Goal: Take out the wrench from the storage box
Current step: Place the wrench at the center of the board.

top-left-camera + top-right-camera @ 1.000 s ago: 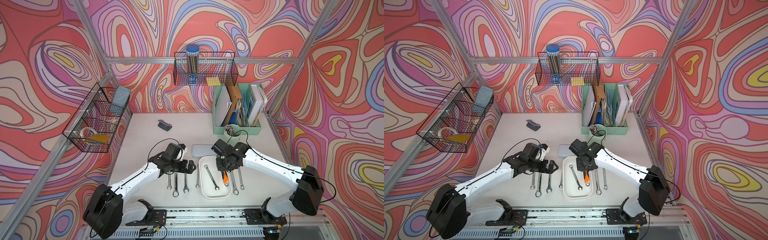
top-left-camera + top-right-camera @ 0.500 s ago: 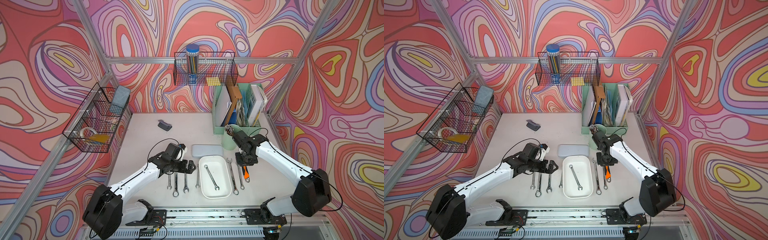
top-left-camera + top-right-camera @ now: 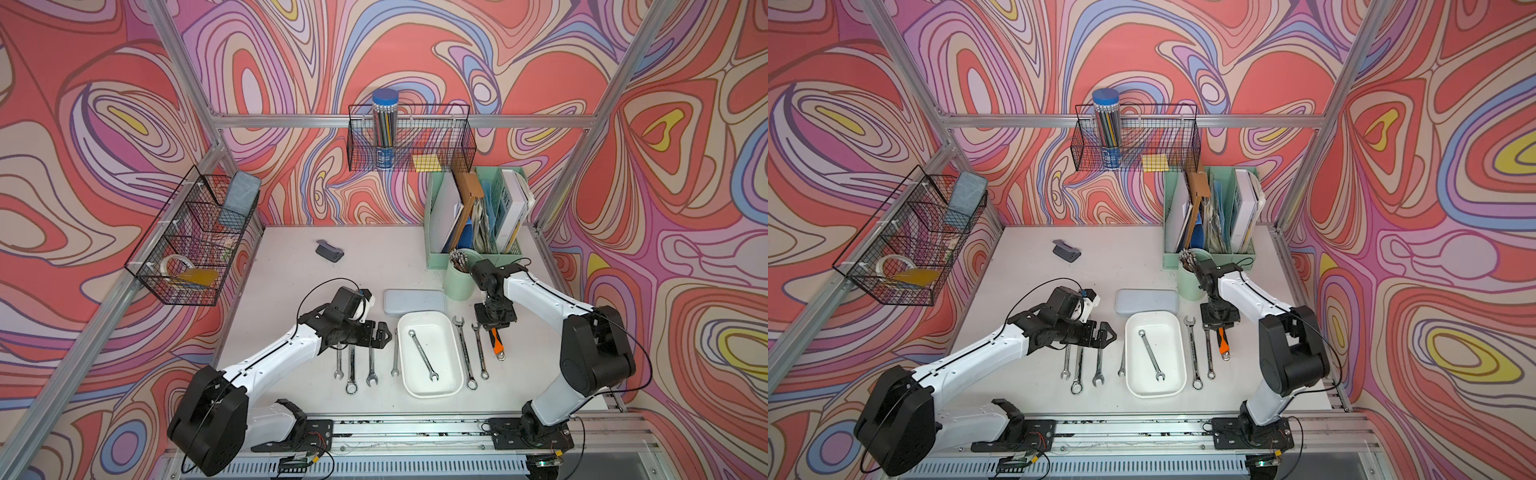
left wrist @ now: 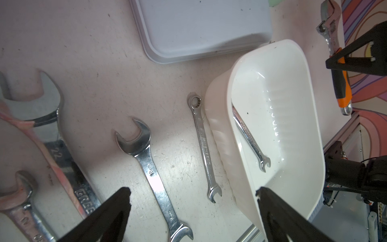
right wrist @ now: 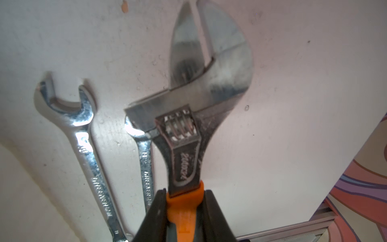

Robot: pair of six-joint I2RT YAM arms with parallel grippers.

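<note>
A shallow white storage box (image 3: 444, 336) sits in the middle of the worktop (image 3: 291, 257), toward its near edge. One small wrench (image 3: 423, 355) lies flat inside it, slanting from far left to near right, with its open end nearest.

Just right of the box and outside it, the right arm's fingers (image 5: 215, 218) are clamped on the orange handle of an adjustable wrench (image 3: 497, 343), just below its steel head. It is low over the worktop beside two loose wrenches (image 3: 464, 353); whether it rests there I cannot tell. The left arm's fingers (image 4: 109, 215) stand wide open and empty above a row of loose wrenches (image 3: 352, 365) left of the box.

The small wrench looks thin, stiff, light and polished, so it is likely slippery. Lying flat on a smooth floor, it is probably best pinched across the middle of its shank. The light box may slide. The adjustable wrench looks head-heavy, so a hold close to the head should stop it tipping.
</note>
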